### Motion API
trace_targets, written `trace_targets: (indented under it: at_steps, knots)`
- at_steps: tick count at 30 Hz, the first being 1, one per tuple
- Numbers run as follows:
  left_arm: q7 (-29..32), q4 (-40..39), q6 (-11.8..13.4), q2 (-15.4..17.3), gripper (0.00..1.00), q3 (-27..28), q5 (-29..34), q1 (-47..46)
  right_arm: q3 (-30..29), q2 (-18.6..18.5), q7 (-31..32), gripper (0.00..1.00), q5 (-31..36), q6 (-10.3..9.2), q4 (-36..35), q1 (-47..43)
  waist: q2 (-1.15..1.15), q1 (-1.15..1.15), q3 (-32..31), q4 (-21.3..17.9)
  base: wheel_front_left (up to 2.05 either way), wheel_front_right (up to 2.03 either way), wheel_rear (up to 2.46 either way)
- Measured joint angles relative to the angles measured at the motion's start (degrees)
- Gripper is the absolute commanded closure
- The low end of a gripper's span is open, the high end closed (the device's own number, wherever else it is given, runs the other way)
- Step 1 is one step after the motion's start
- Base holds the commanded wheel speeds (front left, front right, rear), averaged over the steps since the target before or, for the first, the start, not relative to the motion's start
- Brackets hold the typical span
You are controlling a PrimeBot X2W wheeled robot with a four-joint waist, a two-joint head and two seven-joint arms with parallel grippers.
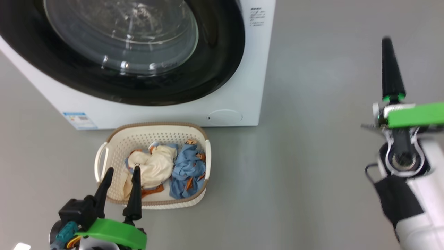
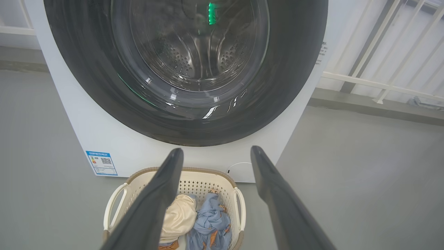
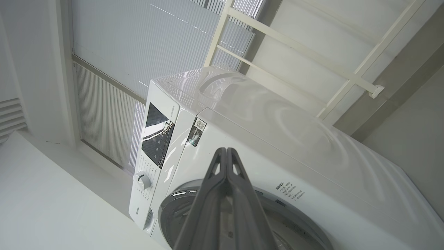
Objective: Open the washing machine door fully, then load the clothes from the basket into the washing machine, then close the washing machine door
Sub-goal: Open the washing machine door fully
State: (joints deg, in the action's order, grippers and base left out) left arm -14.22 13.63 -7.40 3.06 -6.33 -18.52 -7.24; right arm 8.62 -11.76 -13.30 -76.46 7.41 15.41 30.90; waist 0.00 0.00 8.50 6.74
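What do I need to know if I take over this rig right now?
Left pincer: open, empty, held near the basket.
Right pincer: shut on nothing, raised off to the right of the washing machine.
Washing machine door: looks shut.
The basket sits on the floor just in front of the machine, with the cream garment and the light blue garment side by side inside.
Done: nothing that shows.
Left: open the door fully, load both garments, close the door.
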Motion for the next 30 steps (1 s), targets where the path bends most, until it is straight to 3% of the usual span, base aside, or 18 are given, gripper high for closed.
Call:
trace_targets:
  at_steps: [5, 13, 23, 30]
  knots:
    - [-0.16, -0.01, 0.0, -0.24, 0.0, -0.82, -0.56, -1.96, 1.56, -3.25, 6.45, 1.0, -8.62, 0.0, 2.82, 6.67, 0.0, 0.0, 2.52, 1.75, 0.0, 0.0, 0.0]
    - [-0.42, 0.24, 0.0, -0.63, 0.0, -2.55, -1.76, -4.6, 3.38, -6.64, 24.48, 1.0, -17.12, 0.0, 12.59, 15.63, 0.0, 0.0, 6.73, 4.84, 0.0, 0.0, 0.0]
    - [-0.42, 0.23, 0.0, -0.97, 0.0, -3.96, -3.18, -7.84, 3.6, -8.09, 38.33, 1.0, -19.9, 0.0, 18.36, 26.37, 0.0, 0.0, 12.1, 7.94, 0.0, 0.0, 0.0]
    - [-0.42, -0.18, 0.0, -1.19, 0.0, -4.54, -4.25, -9.5, 3.87, -8.23, 41.13, 1.0, -19.62, 0.0, 21.16, 33.05, 0.0, 0.0, 15.6, 9.52, 0.0, 0.0, 0.0]
